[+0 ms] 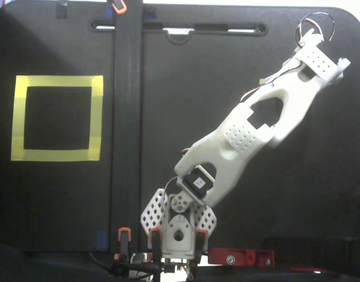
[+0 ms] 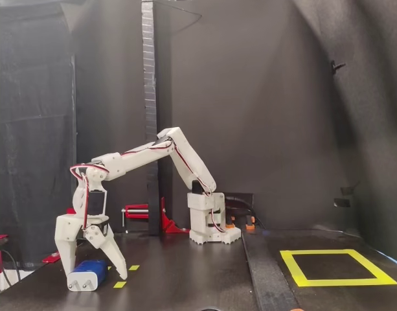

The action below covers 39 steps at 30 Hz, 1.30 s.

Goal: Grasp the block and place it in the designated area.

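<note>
In the side fixed view the dark-blue block lies on the black table at the near left, its pale pronged end facing the camera. My white gripper points down over it and is open, with one finger on each side of the block and the tips close to the table. In the top-down fixed view the arm's wrist at the upper right hides both block and fingers. The designated area, a yellow tape square, shows at the left from above and at the right from the side, with nothing in it.
A black upright post stands behind the arm base, and a separate flat dark bar lies on the table between arm and square. Red clamps sit near the base. Small yellow markers lie beside the block.
</note>
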Tool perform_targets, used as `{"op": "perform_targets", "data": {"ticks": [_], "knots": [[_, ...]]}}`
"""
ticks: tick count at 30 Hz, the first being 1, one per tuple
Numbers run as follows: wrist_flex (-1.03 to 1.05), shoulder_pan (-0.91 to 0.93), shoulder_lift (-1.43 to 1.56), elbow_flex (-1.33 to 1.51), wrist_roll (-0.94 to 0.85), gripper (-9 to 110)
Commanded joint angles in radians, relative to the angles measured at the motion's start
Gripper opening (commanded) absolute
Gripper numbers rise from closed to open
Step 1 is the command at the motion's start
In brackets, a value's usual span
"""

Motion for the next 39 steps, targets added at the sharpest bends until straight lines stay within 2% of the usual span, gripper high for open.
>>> {"op": "perform_targets", "data": {"ticks": [1,6,26,39], "knots": [[-0.005,-0.002,0.002,-0.034,-0.011,37],[-0.005,0.0,-0.002,-0.032,-0.015,19],[0.044,0.009,0.011,-0.04,-0.012,19],[0.238,-0.02,0.146,-0.126,0.06,19]]}}
